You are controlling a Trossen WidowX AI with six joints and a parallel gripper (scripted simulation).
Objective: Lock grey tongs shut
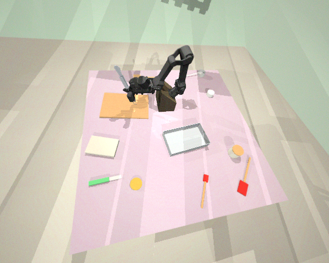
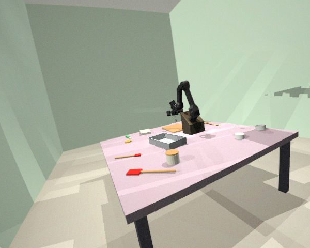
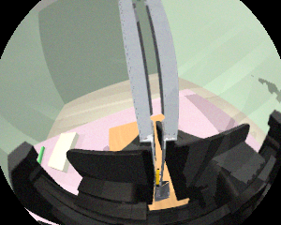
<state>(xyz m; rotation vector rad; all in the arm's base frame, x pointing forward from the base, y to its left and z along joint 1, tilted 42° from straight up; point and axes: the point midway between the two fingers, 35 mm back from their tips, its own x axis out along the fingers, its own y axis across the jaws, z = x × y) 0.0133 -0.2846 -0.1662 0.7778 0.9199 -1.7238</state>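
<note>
My gripper point(image 1: 129, 90) point(image 3: 154, 125) is shut on the grey tongs point(image 1: 120, 76) point(image 3: 169, 70), above the back edge of the wooden board point(image 1: 111, 105) point(image 2: 171, 127) point(image 3: 119, 136). In the top view the long arms rise up and left from the fingers, and the hinge end hangs below them. In the wrist view the arms stand nearly parallel with a narrow gap between them; their tips are cut off at the top. Whether the lock is caught cannot be seen. The roasting tin point(image 1: 166, 143) point(image 2: 158, 142) stands empty mid-table.
A dark brown block point(image 1: 166, 104) point(image 2: 192, 128) stands close to the right of the board, beside the arm's base. A cream slab point(image 1: 102, 146) point(image 2: 144, 132) point(image 3: 63, 152) lies in front of the board. A jar with an orange lid point(image 1: 236, 152) point(image 2: 172, 157) stands right of the tin.
</note>
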